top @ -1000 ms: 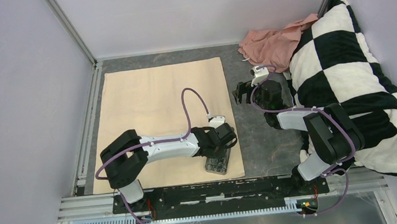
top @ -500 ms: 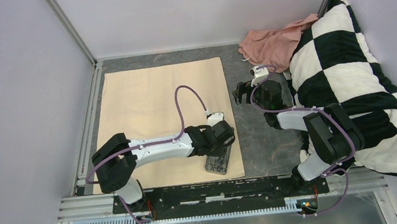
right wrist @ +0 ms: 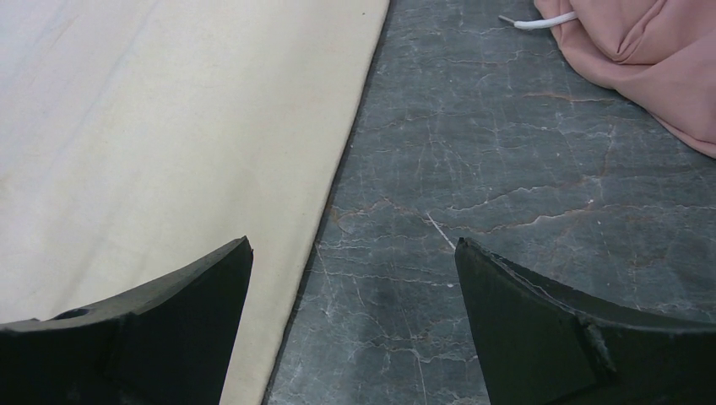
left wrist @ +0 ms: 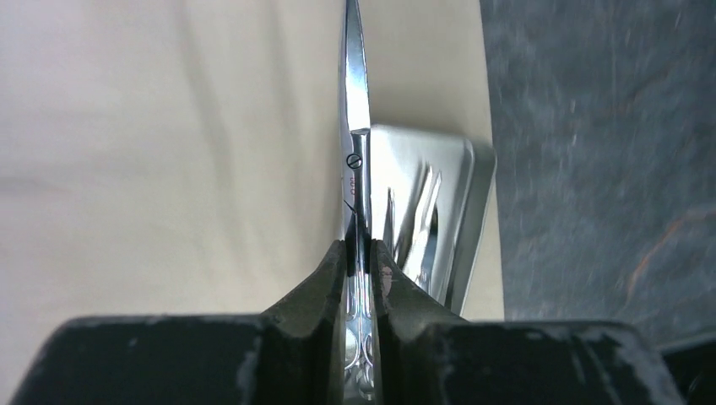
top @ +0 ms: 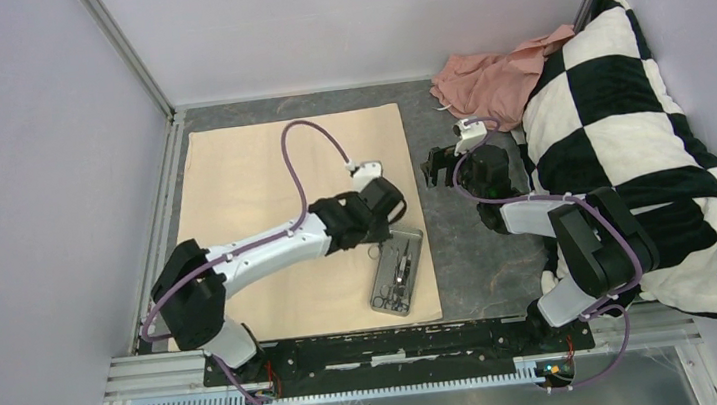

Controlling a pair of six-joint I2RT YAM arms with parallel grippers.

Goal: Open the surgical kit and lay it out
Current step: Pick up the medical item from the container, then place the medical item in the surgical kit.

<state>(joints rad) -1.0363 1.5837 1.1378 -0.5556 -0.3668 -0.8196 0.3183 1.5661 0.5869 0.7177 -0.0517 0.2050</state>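
The beige cloth (top: 261, 172) lay flat and spread out on the dark grey table (top: 465, 252). A small steel tray (top: 420, 239) sat on the cloth, near its right edge and close to the near edge. Some thin silver tools (top: 399, 267) lay inside the tray.

The left gripper (top: 381, 228) was over the cloth, just beside the far end of the tray. Seen from the left wrist, it was shut tight on a pair of silver scissors (left wrist: 355, 118). Its two dark fingers (left wrist: 325, 278) squeezed the scissors just below the little screw. The blades were closed and pointed away from the gripper, out over the cloth. The tray showed just to the right of the scissors. I could not tell if the scissors touched the tray.

The right gripper (top: 436, 166) was above the bare table, just past the right edge of the cloth. Its jaws stood wide apart and held nothing. Under it, the cloth edge ran on the left and the grey table lay on the right.

A pink cloth heap (top: 492, 78) sat at the far side of the table, with a white string (right wrist: 540, 21) beside it. A big black and white pillow (top: 626, 104) lay on the right, well apart from the tray
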